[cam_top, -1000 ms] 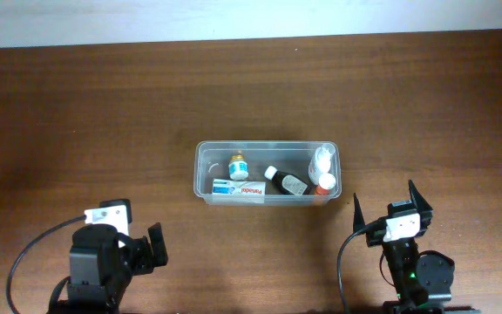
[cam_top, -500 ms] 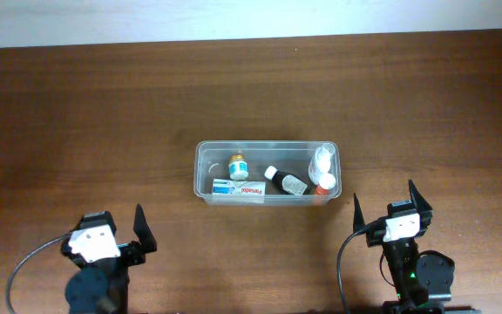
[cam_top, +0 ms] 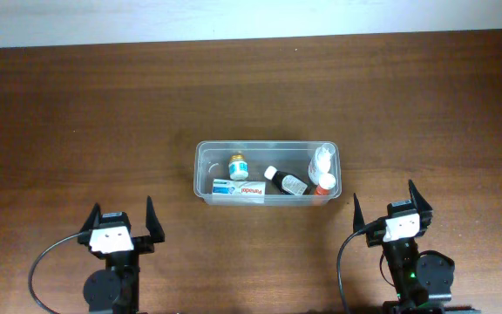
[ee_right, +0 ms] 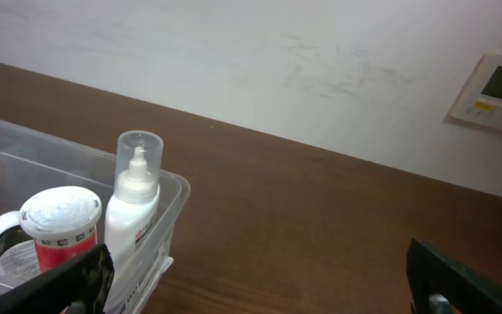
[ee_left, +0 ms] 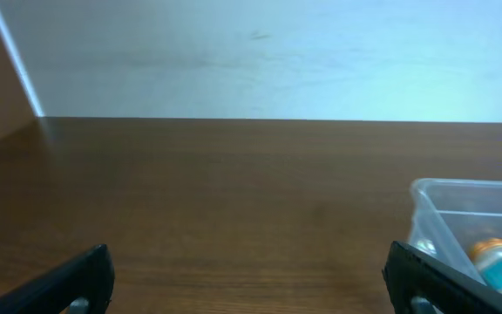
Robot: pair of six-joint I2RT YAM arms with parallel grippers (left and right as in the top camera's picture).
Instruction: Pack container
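Observation:
The clear container (cam_top: 200, 166) stands at the table's middle. It holds a small amber-capped jar (cam_top: 237, 166), a Panadol box (cam_top: 238, 189), a dark bottle (cam_top: 287, 181), a white dropper bottle (cam_top: 322, 160) and a red-labelled white-capped bottle (cam_top: 324, 182). My left gripper (cam_top: 121, 217) is open and empty, near the front edge, left of the container; the tub's corner (ee_left: 425, 202) shows in its view. My right gripper (cam_top: 388, 201) is open and empty, front right of the container. The right wrist view shows the dropper bottle (ee_right: 136, 218) and the red-labelled bottle (ee_right: 59, 223).
A white wall (ee_right: 260, 52) runs behind the table's far edge. A wall control panel (ee_right: 492, 92) hangs at the right in the right wrist view. Bare brown tabletop (cam_top: 85, 122) surrounds the container.
The left arm has swung and settled so its open gripper points forward toward the far edge. The right arm and the container have not moved.

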